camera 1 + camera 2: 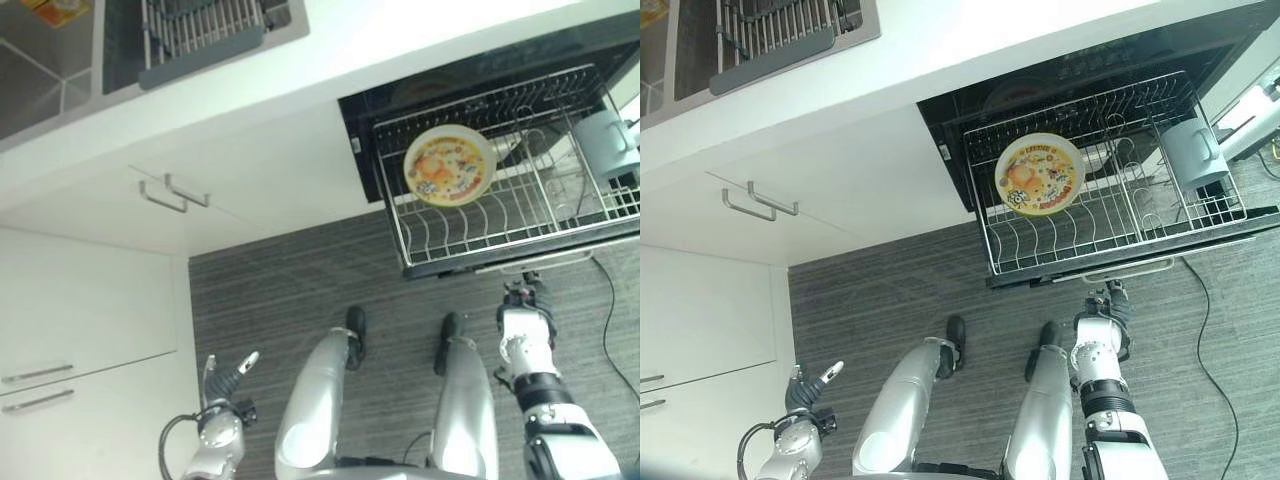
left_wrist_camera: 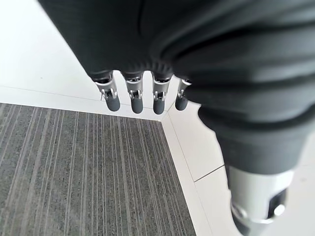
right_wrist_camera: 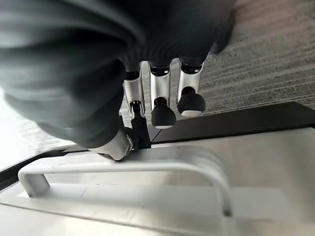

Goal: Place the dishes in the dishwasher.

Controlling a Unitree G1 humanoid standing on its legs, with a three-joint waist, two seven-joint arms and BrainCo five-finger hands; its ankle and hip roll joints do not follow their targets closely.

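A yellow patterned plate (image 1: 450,165) stands on edge in the dishwasher's pulled-out wire rack (image 1: 500,232). A grey mug (image 1: 607,145) sits at the rack's right end. My right hand (image 1: 525,322) hangs just in front of the open dishwasher, close to the door's silver handle (image 3: 123,167). Its fingers (image 3: 161,98) are curled above the handle and hold nothing, and the thumb rests near the bar. My left hand (image 1: 222,385) is low at the left beside the white cabinets, with its fingers (image 2: 135,93) straight and empty.
A sink with a grey drying rack (image 1: 200,30) is set in the white counter at the upper left. White cabinet fronts with metal handles (image 1: 175,192) line the left side. Grey striped floor (image 1: 300,290) lies between cabinets and dishwasher.
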